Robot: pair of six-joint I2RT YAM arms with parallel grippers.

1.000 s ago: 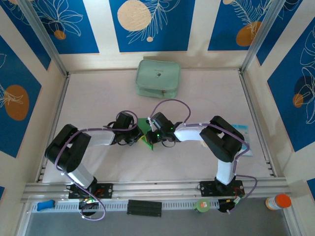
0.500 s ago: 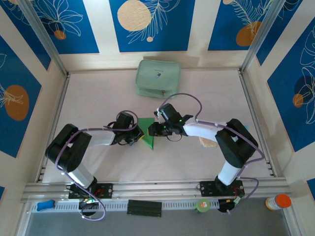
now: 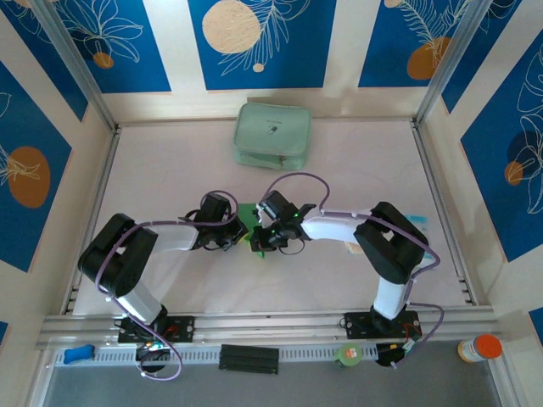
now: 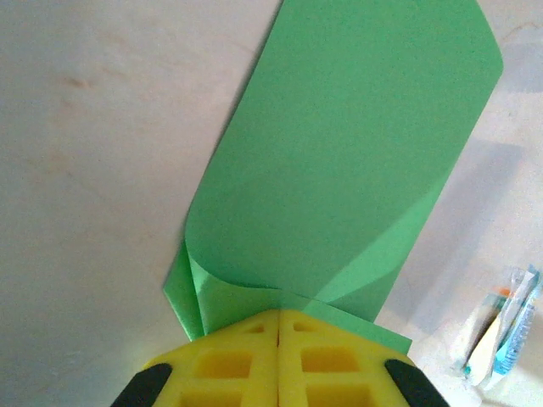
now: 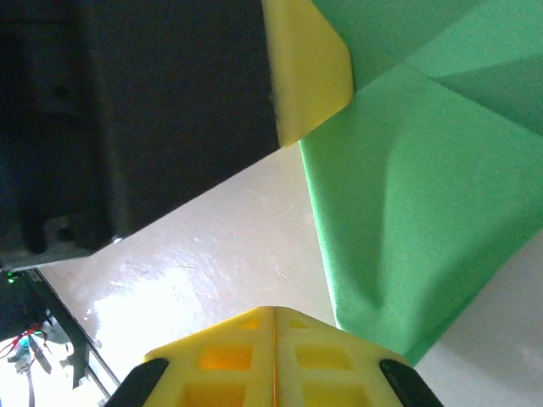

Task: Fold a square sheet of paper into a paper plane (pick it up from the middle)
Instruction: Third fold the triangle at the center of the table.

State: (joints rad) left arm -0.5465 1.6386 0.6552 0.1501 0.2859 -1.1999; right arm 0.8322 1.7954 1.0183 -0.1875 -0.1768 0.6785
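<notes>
Noted the left end effector (image 4: 278, 318) clamped shut on a folded corner of the green paper (image 4: 356, 153), low over the middle of the tabletop (image 3: 170, 170), between the two arms. Saw the rest of the sheet bowed up in a loose curl rather than lying flat, with layered creases near the pinch.

Found the right end effector (image 5: 273, 315) closed as well, pads together, just beside the paper's near edge (image 5: 407, 195). Could not tell whether a sliver of that edge was nipped; looked closed on nothing. Saw one yellow finger (image 5: 310, 68) of the left end effector very near, right above the sheet.

From overhead, placed the left (image 3: 242, 233) and right (image 3: 259, 242) end effectors almost touching over the paper (image 3: 249, 213), well apart from the mint pouch (image 3: 271, 134) at the far side.

Judged the main risk a crooked or stray crease, through pressing closed pads onto a bulge instead of a flattened layer. Judged a second risk in the small corner grip: slipping out under any sideways drag, or tearing at the pinch under a pull from both sides. Also feared a knock between the two end effectors, given the tight spacing, with the sheet jolted out of line. Expected a missed edge on the right to leave the next fold unsupported.
</notes>
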